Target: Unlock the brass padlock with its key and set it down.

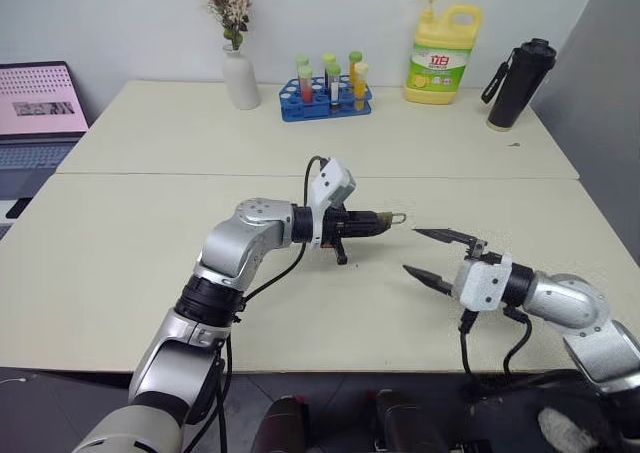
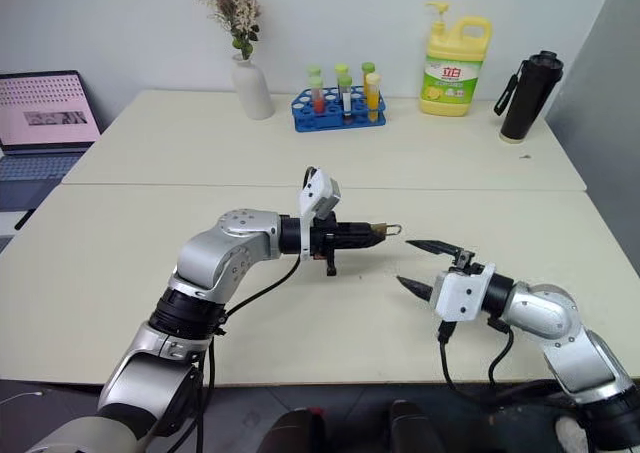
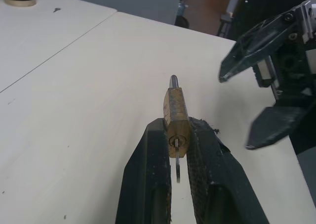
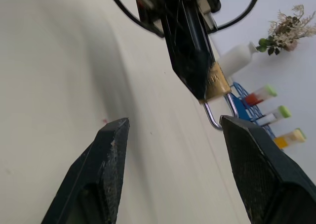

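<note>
My left gripper (image 1: 376,220) reaches to the right above the table (image 1: 150,273) and is shut on the brass padlock (image 3: 176,116). The lock's silvery shackle (image 4: 217,119) sticks out past the fingertips toward my right gripper (image 1: 410,251). The key (image 3: 177,168) sits in the keyhole at the lock's near end, between the left fingers (image 3: 148,174), seen edge-on. My right gripper stands open a short way to the right of the padlock, with nothing between its fingers (image 4: 254,169) and apart from the shackle. I cannot tell whether the shackle is latched.
Along the back of the table stand a white vase (image 1: 240,77) with dried flowers, a blue rack of tubes (image 1: 326,97), a yellow detergent bottle (image 1: 444,55) and a black flask (image 1: 520,85). A laptop (image 1: 38,123) sits off the left edge.
</note>
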`<act>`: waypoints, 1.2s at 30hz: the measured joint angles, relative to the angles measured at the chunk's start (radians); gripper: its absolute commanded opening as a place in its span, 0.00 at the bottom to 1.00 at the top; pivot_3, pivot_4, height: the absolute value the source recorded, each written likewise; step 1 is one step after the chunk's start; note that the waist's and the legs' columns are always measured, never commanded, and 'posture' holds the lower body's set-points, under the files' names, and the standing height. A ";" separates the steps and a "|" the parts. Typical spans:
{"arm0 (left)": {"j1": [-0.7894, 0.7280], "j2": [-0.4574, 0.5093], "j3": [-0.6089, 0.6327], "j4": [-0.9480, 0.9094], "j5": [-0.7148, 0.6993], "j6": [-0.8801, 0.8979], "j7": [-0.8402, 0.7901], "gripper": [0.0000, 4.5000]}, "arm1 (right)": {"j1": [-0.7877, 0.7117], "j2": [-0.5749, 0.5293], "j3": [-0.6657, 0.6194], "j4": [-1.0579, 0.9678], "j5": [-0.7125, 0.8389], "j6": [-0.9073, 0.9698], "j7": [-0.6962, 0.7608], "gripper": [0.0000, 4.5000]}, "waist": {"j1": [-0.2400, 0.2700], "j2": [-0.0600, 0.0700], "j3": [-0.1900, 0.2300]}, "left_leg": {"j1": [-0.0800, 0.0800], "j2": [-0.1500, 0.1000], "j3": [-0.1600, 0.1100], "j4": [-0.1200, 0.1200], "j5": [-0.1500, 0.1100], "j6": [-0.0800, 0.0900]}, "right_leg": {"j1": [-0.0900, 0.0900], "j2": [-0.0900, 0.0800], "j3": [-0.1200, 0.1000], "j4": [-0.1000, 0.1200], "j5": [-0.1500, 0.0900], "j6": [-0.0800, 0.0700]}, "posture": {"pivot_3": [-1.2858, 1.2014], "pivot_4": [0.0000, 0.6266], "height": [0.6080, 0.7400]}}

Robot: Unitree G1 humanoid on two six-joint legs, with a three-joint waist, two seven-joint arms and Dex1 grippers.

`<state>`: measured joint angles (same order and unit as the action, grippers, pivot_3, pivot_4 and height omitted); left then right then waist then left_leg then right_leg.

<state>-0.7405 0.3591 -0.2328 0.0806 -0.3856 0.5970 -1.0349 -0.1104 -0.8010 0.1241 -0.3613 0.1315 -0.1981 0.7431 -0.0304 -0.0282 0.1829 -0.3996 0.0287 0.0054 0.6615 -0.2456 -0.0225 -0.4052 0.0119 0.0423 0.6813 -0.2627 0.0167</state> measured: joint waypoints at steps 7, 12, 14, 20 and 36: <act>0.029 0.034 -0.026 -0.017 0.011 -0.073 -0.097 0.03 | -0.034 0.023 -0.067 -0.101 0.276 0.356 0.022 0.00 | 0.001 0.000 0.000 | 0.000 0.000 -0.001 0.000 0.000 0.000 | 0.000 0.000 0.000 0.000 0.000 0.000 | 0.52 0.24 1.00; 0.038 0.039 -0.026 -0.054 0.007 -0.075 -0.116 0.03 | -0.069 0.021 -0.097 -0.122 0.370 0.497 0.040 0.00 | 0.002 0.000 0.000 | -0.001 0.000 -0.001 0.000 0.000 0.000 | 0.000 0.000 -0.001 -0.001 0.000 0.000 | 0.52 0.24 1.00; 0.044 0.044 -0.026 -0.074 0.006 -0.074 -0.118 0.03 | -0.089 0.021 -0.106 -0.124 0.407 0.550 0.048 0.00 | 0.002 0.000 0.000 | -0.001 0.000 -0.001 0.000 0.000 0.000 | 0.000 0.000 -0.001 -0.001 0.000 0.000 | 0.52 0.24 1.00; 0.063 0.053 -0.026 -0.107 -0.008 -0.061 -0.129 0.03 | -0.118 0.025 -0.103 -0.123 0.400 0.568 0.077 0.00 | 0.001 0.000 0.000 | -0.001 0.000 -0.001 0.000 0.000 0.000 | 0.000 0.000 -0.001 -0.001 0.000 0.000 | 0.52 0.24 1.00; 0.071 0.065 -0.026 -0.129 -0.033 -0.037 -0.143 0.03 | -0.149 0.025 -0.100 -0.066 0.369 0.579 0.158 0.00 | 0.001 0.000 0.000 | -0.001 0.000 -0.001 0.000 0.000 0.000 | 0.000 0.000 -0.001 -0.001 0.000 0.000 | 0.52 0.24 1.00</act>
<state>-0.6692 0.4246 -0.2587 -0.0484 -0.4184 0.5600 -1.1777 -0.2592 -0.7760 0.0243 -0.4273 0.5004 0.3814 0.9006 -0.0289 -0.0282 0.1830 -0.4003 0.0289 0.0046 0.6611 -0.2457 -0.0223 -0.4055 0.0123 0.0413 0.6803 -0.2628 0.0169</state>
